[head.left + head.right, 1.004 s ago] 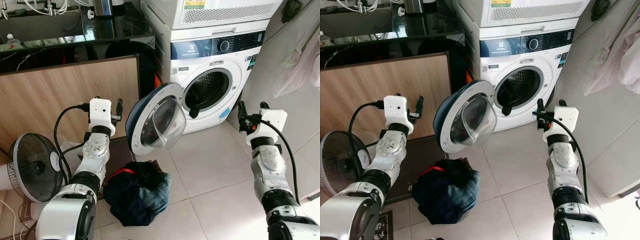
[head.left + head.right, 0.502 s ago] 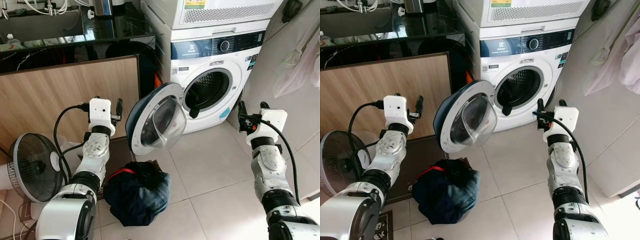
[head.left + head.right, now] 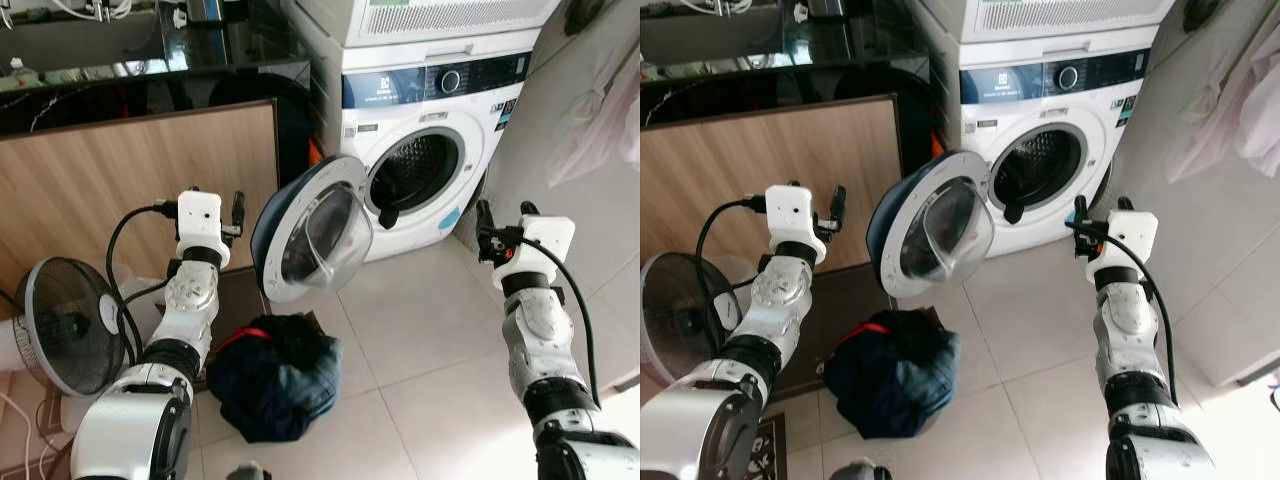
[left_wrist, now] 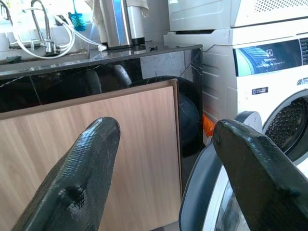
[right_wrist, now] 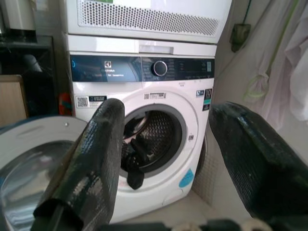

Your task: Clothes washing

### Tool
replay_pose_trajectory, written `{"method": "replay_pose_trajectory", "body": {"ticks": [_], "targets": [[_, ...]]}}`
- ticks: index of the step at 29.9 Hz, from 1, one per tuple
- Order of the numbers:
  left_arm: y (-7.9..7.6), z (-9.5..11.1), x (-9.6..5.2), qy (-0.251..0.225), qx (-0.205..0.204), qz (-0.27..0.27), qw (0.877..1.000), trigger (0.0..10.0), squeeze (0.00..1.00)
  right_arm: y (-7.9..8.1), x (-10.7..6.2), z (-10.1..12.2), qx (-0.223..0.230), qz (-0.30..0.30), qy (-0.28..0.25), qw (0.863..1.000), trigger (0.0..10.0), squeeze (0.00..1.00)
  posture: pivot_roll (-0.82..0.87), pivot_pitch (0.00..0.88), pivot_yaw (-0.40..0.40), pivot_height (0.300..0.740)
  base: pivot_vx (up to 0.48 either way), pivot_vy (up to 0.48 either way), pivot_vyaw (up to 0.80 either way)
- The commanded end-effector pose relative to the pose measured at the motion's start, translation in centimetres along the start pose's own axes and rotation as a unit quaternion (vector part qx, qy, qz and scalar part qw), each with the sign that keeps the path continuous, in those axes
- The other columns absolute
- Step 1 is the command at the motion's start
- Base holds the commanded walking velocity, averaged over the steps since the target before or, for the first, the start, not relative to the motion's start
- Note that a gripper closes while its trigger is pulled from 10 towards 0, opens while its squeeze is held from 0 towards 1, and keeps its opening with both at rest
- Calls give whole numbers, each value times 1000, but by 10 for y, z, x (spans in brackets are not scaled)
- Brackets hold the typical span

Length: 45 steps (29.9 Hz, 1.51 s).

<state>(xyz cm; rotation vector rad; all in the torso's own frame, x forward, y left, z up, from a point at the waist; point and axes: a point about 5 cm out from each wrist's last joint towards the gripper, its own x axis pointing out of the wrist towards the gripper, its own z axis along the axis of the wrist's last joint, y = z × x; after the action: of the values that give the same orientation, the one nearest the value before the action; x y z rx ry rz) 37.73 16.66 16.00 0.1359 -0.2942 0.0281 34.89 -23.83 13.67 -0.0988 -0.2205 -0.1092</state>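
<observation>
A white front-loading washing machine (image 3: 440, 110) stands ahead with its round door (image 3: 310, 228) swung open to the left. A dark garment (image 3: 387, 214) hangs over the rim of the drum (image 5: 156, 137). A pile of dark blue clothes (image 3: 275, 373) with a bit of red lies on the floor below the door. My left gripper (image 4: 166, 130) is raised left of the door, open and holding nothing. My right gripper (image 5: 166, 130) is raised to the right of the machine, facing the drum, open and holding nothing.
A second white appliance (image 3: 450, 15) sits on top of the washer. A wooden panel (image 3: 130, 190) under a black counter (image 3: 150, 65) stands at the left, and a floor fan (image 3: 65, 325) stands at the lower left. Pale clothes (image 3: 605, 110) hang at the right wall. Tiled floor (image 3: 430, 320) lies before the machine.
The whole picture has shifted a little upward, so the camera has tilted down slightly. Both arms and the clothes keep their places.
</observation>
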Motion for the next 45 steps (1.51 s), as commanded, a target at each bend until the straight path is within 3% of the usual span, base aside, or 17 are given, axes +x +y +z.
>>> {"method": "replay_pose_trajectory", "body": {"ticks": [1,13,21,45], "targets": [[2,5,4,-6,-3,5,1000,10000,0,-1,1,3,-8,2,-5,1000,10000,0,61,70,-14,655,0,0,0],[4,3,2,-5,-7,14,1000,10000,0,-4,-1,2,-10,3,-5,1000,10000,0,49,84,-19,655,0,0,0],[18,-4,-3,10,-4,36,999,10000,0,-1,0,2,-11,8,-2,1000,10000,0,50,100,-30,655,0,0,0],[17,-3,-1,13,0,27,1000,10000,0,-1,0,1,-8,3,2,1000,10000,0,57,85,-12,655,0,0,0]]}}
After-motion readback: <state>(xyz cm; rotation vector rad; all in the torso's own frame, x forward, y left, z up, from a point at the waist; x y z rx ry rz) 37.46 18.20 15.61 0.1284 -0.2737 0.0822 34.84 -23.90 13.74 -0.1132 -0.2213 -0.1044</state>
